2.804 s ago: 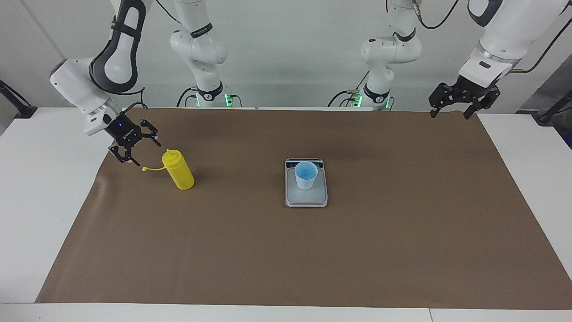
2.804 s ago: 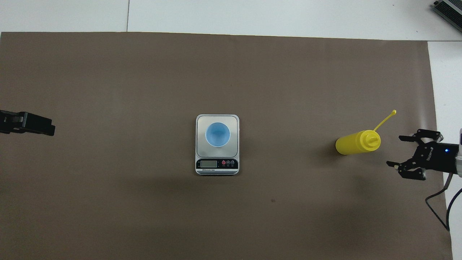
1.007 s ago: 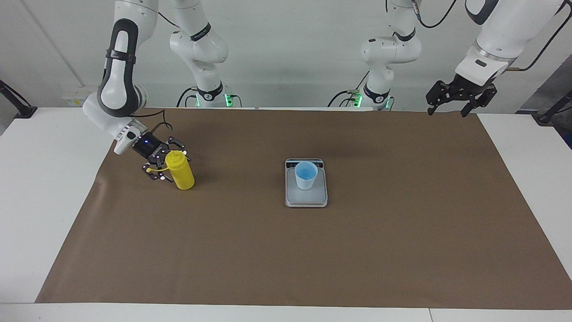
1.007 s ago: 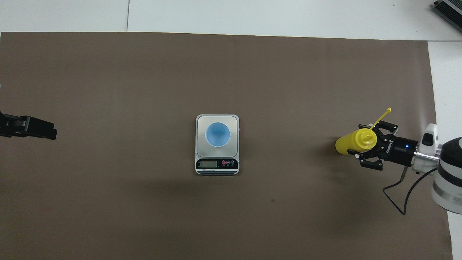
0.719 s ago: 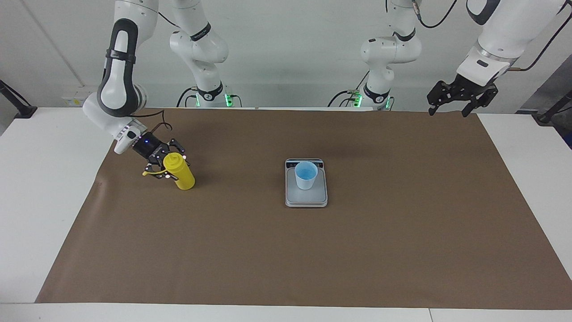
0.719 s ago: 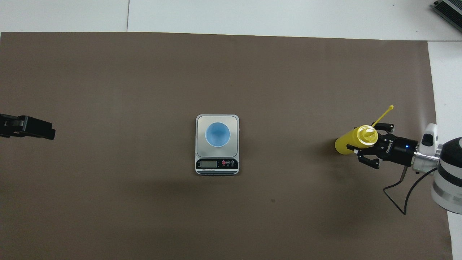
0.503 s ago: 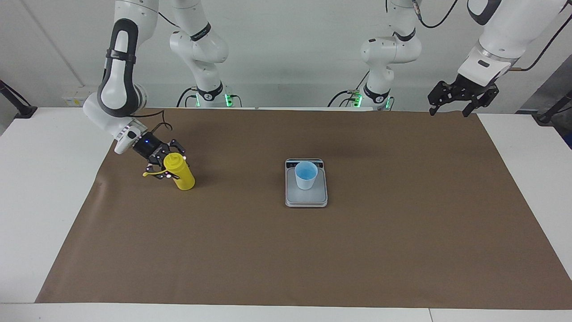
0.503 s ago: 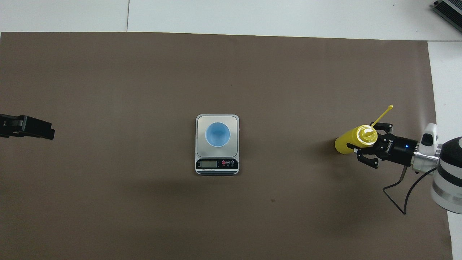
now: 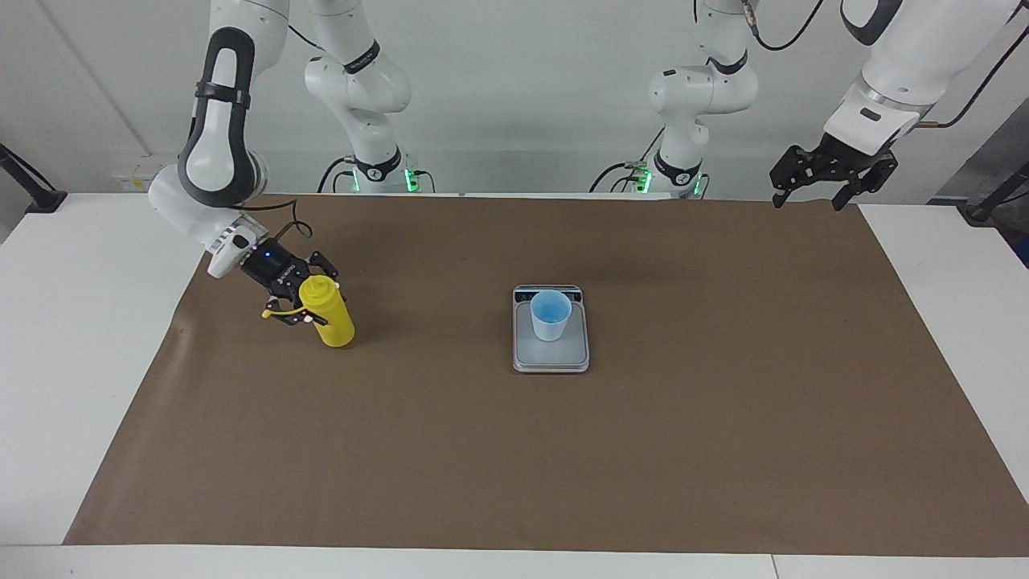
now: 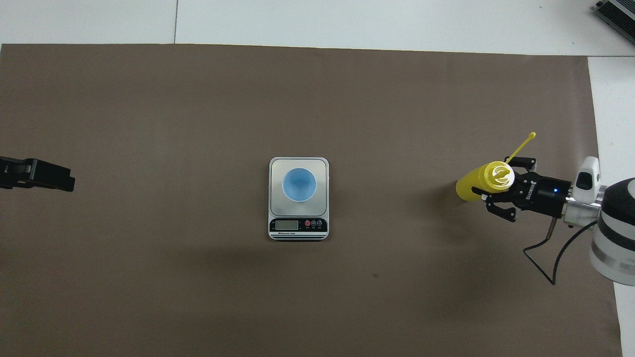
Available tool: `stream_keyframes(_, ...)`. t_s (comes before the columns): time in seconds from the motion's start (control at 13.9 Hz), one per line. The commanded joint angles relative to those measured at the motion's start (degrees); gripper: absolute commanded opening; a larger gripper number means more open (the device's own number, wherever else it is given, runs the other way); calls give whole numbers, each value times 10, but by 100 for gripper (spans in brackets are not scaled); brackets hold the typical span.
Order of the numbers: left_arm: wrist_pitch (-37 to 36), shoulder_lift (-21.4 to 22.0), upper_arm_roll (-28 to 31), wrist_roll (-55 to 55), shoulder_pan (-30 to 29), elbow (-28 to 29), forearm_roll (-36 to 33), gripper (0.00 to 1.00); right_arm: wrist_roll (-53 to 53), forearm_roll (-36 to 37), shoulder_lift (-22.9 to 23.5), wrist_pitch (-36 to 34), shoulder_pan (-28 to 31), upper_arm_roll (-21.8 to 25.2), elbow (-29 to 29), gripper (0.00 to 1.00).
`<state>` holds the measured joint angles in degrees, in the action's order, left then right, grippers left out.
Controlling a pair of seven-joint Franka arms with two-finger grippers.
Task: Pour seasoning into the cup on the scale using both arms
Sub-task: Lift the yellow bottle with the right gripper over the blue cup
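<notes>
Toward the right arm's end of the mat [image 9: 450, 450]: right gripper [image 9: 304, 305] clenching the bottle [image 9: 327, 315], tilting it. Mid-mat: cup [image 9: 551, 314] sitting on the scale [image 9: 551, 357]. Over the middle of the mat's left side: left gripper [image 9: 832, 175] waiting, spread wide.

Place: robotics lab
Arms: white jointed arms [image 9: 217, 121] bolted at the desk's edge, cables trailing
Desk: white desk [image 9: 72, 338] under a brown mat [image 9: 514, 450]
Walls: bare, pale
Gear: kitchen scale [image 9: 551, 354] mid-mat
</notes>
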<state>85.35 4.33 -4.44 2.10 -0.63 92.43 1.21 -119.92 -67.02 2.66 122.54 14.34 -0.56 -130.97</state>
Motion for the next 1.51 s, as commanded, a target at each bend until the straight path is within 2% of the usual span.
stream_keyframes(0.0,1,17,-1,-5,-6,18,7,100,21,-5,-11,4,-1,-6,11,0)
stream_keyframes(0.29,1,16,-1,-5,-6,18,7,100,81,41,-13,9,-32,-6,46,0)
stream_keyframes(0.58,1,17,-1,-5,-6,18,7,100,113,92,-14,48,-58,-6,62,0)
stream_keyframes(0.93,1,16,-1,-5,-6,18,7,100,193,295,-18,47,-93,-7,120,0)
stream_keyframes(1.15,1,17,-1,-5,-6,18,7,100,252,340,-23,55,-128,-7,125,0)
stream_keyframes(1.44,1,16,-1,-5,-6,17,7,100,363,442,-17,83,-185,-8,153,0)
